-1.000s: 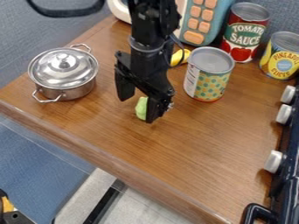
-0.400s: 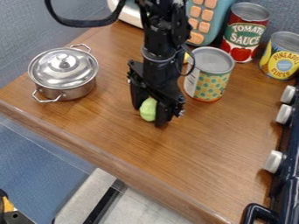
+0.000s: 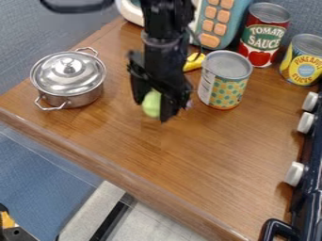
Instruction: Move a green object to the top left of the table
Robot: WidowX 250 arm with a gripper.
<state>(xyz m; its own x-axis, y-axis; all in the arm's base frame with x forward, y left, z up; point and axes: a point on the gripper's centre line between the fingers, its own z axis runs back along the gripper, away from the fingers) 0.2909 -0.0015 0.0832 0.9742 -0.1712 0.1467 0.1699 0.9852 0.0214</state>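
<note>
The black gripper [image 3: 151,107] hangs over the middle of the wooden table [image 3: 207,150], between the silver pot and the dotted can. Its fingers stand on either side of a light green, rounded object [image 3: 151,103] and are shut on it. Part of the green object is hidden behind the fingers. Whether its underside touches the wood I cannot tell.
A lidded silver pot [image 3: 68,77] stands at the left. Right of the gripper is a dotted can [image 3: 225,80], with a yellow object [image 3: 194,62] beside it. Farther back are a tomato can [image 3: 264,34], a pineapple can [image 3: 303,59] and a toy with orange buttons [image 3: 217,21].
The gripper has shifted up and left in the view since the last frame, and the green object has moved with it. The yellow object is more exposed.
</note>
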